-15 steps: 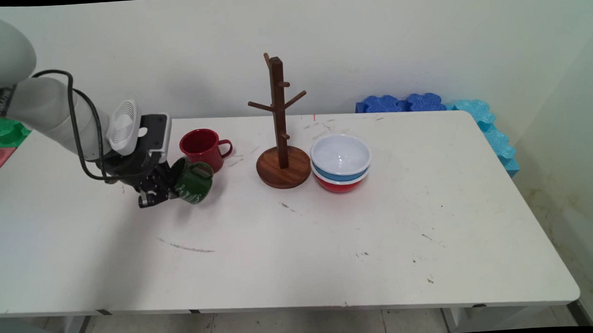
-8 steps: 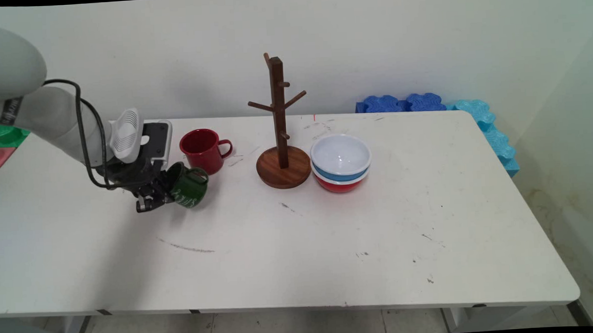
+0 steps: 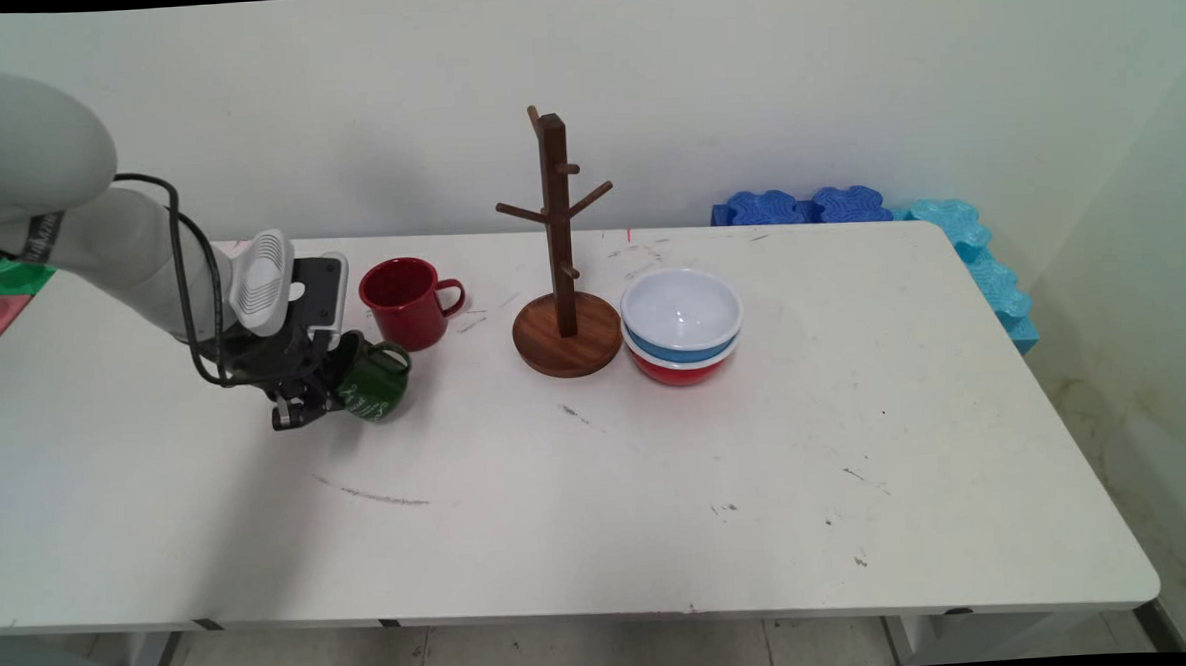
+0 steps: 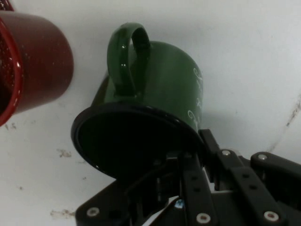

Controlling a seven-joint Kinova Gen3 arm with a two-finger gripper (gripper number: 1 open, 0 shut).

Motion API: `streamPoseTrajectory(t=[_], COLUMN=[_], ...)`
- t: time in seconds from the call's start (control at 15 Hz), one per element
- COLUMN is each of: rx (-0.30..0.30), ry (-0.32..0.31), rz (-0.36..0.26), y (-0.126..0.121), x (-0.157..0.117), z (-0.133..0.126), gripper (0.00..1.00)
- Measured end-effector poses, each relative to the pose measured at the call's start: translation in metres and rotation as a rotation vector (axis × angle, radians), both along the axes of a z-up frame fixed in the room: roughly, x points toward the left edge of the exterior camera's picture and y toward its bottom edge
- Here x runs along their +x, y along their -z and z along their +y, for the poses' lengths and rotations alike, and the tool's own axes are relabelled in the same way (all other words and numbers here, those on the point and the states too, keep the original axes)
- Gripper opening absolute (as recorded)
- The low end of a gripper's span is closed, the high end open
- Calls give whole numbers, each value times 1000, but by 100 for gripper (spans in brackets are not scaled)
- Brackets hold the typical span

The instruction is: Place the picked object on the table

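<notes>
Main view showed the tool low over the table's left part, toward the far edge, pinching the rim of a green mug. One finger reached inside the mug's mouth and the other pressed on the outer wall, as the hand view made plain. The green mug hung tilted, its mouth turned toward the tool and its base pointing away to the right and downward; its long axis ran roughly along the tool's own line. Its handle faced up and toward the far edge. Whether its base touched the table could not be told. A red mug stood upright just beyond it, near but apart, handle to the right. Farther right along the far half stood a wooden mug tree, and just beside its base a stack of bowls, white uppermost, then blue, then red.
</notes>
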State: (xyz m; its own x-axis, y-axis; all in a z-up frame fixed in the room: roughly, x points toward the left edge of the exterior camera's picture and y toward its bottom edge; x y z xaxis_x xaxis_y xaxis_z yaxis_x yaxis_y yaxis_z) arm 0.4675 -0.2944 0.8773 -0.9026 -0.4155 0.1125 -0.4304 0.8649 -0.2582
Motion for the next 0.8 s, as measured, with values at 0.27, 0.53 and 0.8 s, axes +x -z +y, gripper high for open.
streamPoseTrajectory(t=[0.27, 0.53, 0.8], rx=[4, 6, 6], ry=[-6, -11, -14], rz=[-10, -17, -18], y=[4, 8, 10], x=[1, 2, 3], z=[-1, -3, -4], gripper=[0, 0, 100])
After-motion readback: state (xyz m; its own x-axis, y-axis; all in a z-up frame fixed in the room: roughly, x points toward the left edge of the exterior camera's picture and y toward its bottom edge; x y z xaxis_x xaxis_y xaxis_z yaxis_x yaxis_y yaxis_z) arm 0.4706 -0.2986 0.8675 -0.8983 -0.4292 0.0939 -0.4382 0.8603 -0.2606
